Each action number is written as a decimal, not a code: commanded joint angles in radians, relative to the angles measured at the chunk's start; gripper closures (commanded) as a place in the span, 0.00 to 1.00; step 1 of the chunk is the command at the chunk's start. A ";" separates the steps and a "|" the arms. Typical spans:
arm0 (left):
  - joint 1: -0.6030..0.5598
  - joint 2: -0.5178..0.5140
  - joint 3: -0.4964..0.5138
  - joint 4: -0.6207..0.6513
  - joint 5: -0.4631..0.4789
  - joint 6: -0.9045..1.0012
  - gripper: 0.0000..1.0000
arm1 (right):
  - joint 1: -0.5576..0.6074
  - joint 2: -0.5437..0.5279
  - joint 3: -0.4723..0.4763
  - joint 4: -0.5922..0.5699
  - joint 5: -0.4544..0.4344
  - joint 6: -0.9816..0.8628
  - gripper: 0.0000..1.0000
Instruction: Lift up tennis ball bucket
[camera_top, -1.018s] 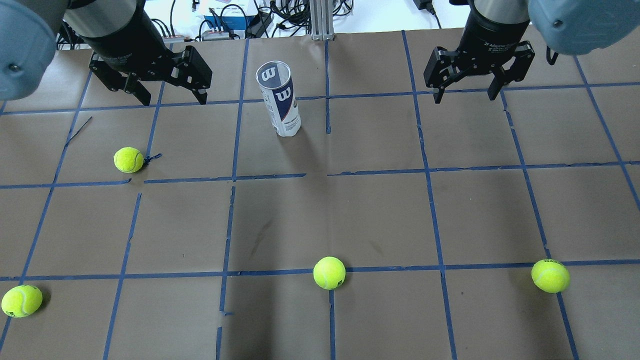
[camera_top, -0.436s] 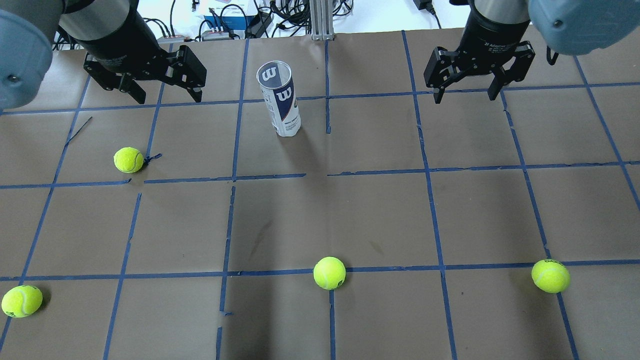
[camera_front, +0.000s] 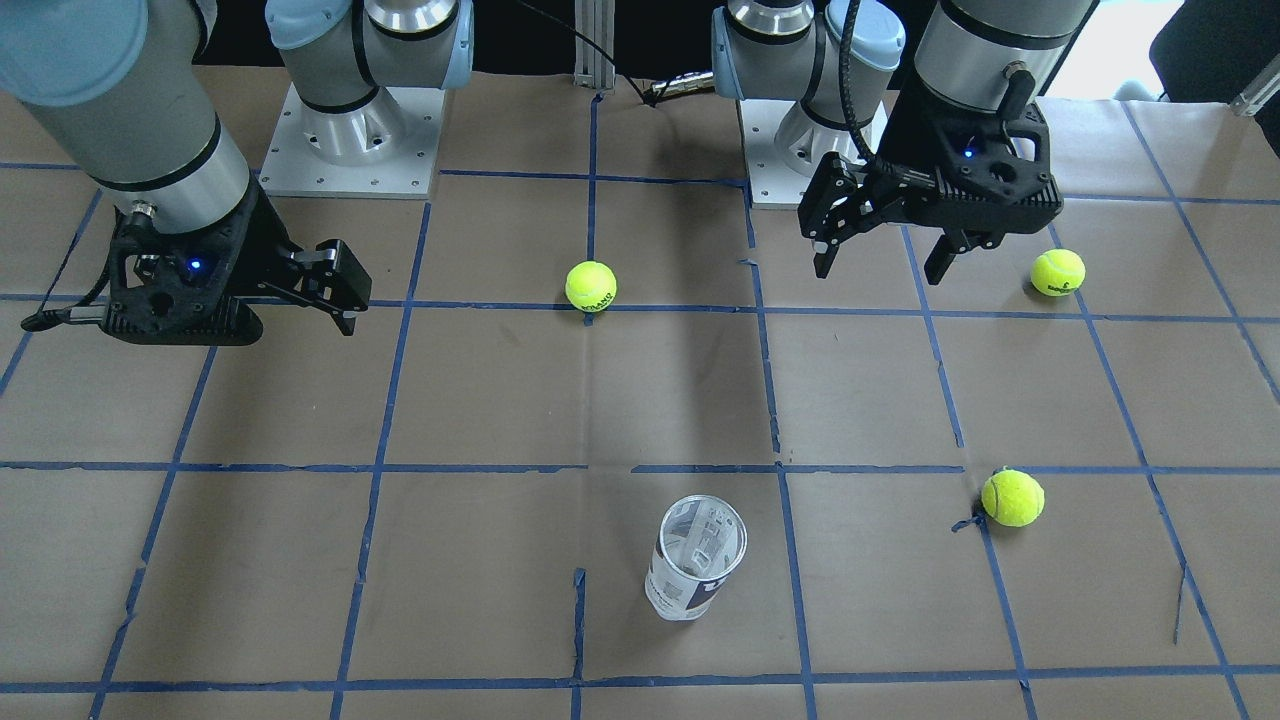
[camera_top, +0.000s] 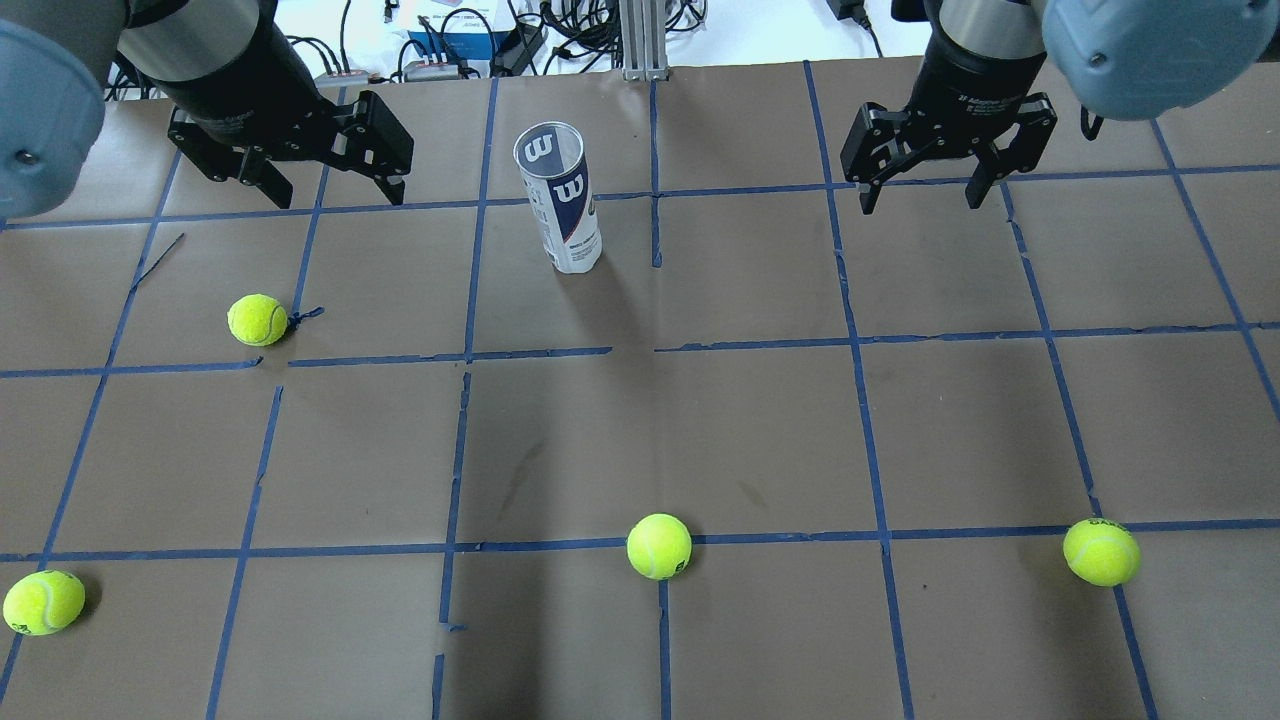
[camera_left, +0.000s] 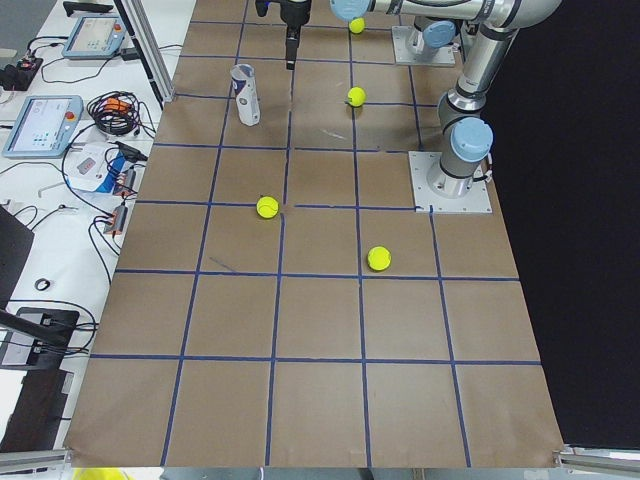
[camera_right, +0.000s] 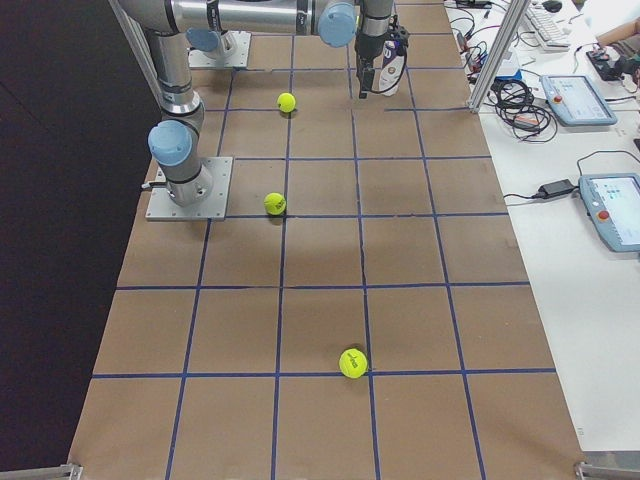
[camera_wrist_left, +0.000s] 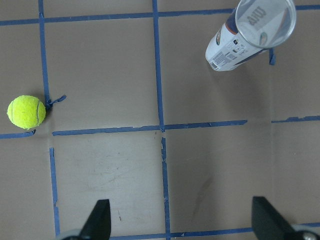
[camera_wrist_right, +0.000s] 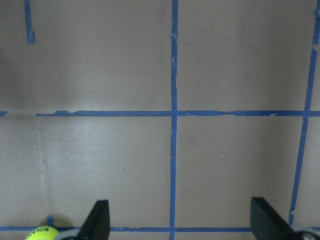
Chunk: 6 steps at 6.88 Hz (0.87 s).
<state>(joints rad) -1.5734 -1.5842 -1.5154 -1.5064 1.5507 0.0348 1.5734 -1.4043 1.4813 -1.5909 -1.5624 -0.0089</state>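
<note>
Currently the tennis ball bucket (camera_top: 562, 205) stands upright, mouth open, on the paper-covered table (camera_top: 700, 420), at the far side near centre. To its left the left gripper (camera_top: 335, 195) hovers with jaws spread wide, holding nothing. Well to its right the right gripper (camera_top: 922, 203) hovers, likewise wide and empty. Neither touches the tube. Four tennis balls (camera_top: 658, 546) lie scattered on nearer squares.

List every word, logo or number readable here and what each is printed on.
"W": navy label of the tennis ball bucket, and again through its clear wall near the rim.
"ROLA", cut off by the frame: tennis ball in the right wrist view.
"2F Adaptive", rest blurred: black body above the right hand.
Bucket's fine print and marks on the other tennis balls: too small to read.
</note>
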 joint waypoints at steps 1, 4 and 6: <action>0.001 0.001 0.001 0.000 0.000 0.000 0.00 | -0.001 0.001 0.008 -0.012 0.004 0.001 0.00; 0.003 0.000 0.010 -0.018 -0.004 -0.001 0.00 | 0.002 -0.004 0.007 -0.012 0.004 0.000 0.00; 0.007 0.000 0.020 -0.060 -0.003 -0.001 0.00 | 0.004 -0.007 -0.003 -0.014 -0.001 0.004 0.00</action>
<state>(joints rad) -1.5683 -1.5840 -1.5003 -1.5493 1.5474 0.0338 1.5761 -1.4102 1.4817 -1.6041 -1.5616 -0.0068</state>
